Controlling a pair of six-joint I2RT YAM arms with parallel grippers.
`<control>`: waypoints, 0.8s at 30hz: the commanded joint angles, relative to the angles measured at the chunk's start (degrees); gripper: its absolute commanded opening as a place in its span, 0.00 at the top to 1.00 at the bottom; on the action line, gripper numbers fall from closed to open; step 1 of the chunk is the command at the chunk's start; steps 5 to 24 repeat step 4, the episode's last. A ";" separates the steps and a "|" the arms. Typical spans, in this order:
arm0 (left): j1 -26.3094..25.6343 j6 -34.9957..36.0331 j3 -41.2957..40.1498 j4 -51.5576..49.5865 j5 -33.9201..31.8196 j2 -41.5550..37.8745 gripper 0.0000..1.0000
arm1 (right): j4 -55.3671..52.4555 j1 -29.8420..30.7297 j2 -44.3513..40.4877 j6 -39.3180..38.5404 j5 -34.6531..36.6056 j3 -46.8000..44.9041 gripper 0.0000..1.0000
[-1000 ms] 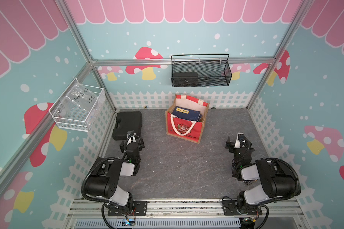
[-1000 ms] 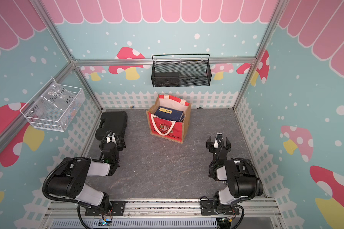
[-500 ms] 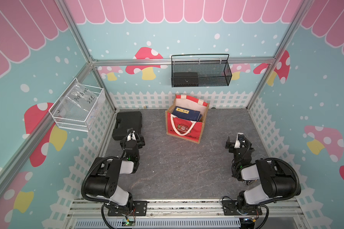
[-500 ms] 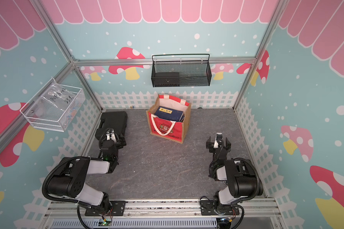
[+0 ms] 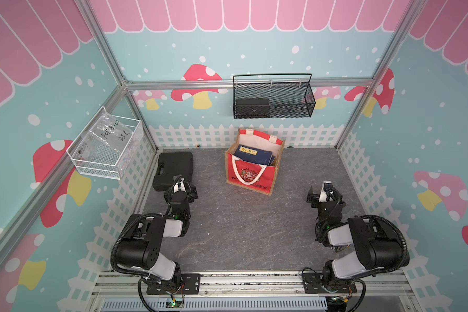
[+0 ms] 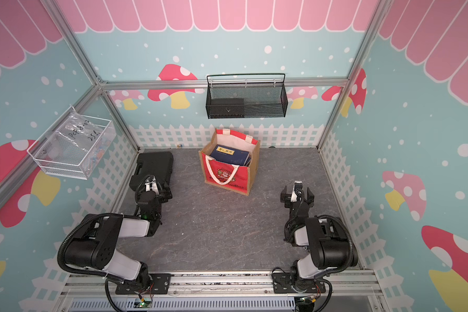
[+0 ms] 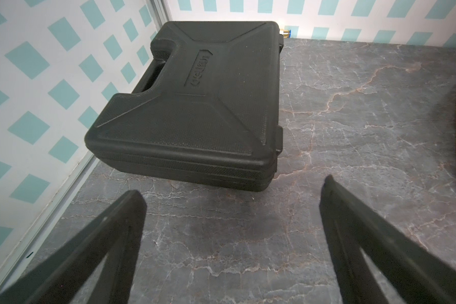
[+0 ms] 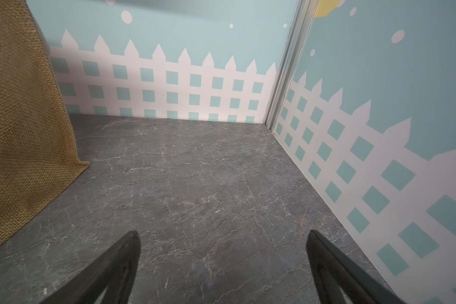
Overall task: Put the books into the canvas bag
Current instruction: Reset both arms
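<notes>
Left tool [image 7: 232, 187] wide and empty, right tool [image 8: 223, 233] likewise, books [image 5: 254, 157] inside canvas bag [image 5: 268, 177]

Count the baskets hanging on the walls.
2. A black mesh basket hangs on the back wall above the bag; a white wire basket hangs on the left wall above the case. None appears hidden.

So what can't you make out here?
Number of dark blue paperback books in the red-and-jute canvas bag: both top views, the top one hides any beneath.
What the dark rectangular object in the black mesh wall basket is: both top views, the mesh veils it.
The bag's inside: wrist views, only a jute side shows, cut by the picture edge.
</notes>
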 commanded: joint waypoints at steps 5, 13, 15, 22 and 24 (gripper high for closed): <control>0.82 -0.62 0.80 -0.67 2.97 -0.40 0.01 | 2.65 -0.04 0.28 -0.18 -0.13 -0.55 0.01; 0.82 -0.62 0.80 -0.67 2.97 -0.40 0.01 | 2.65 -0.04 0.28 -0.18 -0.13 -0.55 0.01; 0.82 -0.62 0.80 -0.67 2.97 -0.40 0.01 | 2.65 -0.04 0.28 -0.18 -0.13 -0.55 0.01; 0.82 -0.62 0.80 -0.67 2.97 -0.40 0.01 | 2.65 -0.04 0.28 -0.18 -0.13 -0.55 0.01; 0.82 -0.62 0.80 -0.67 2.97 -0.40 0.01 | 2.65 -0.04 0.28 -0.18 -0.13 -0.55 0.01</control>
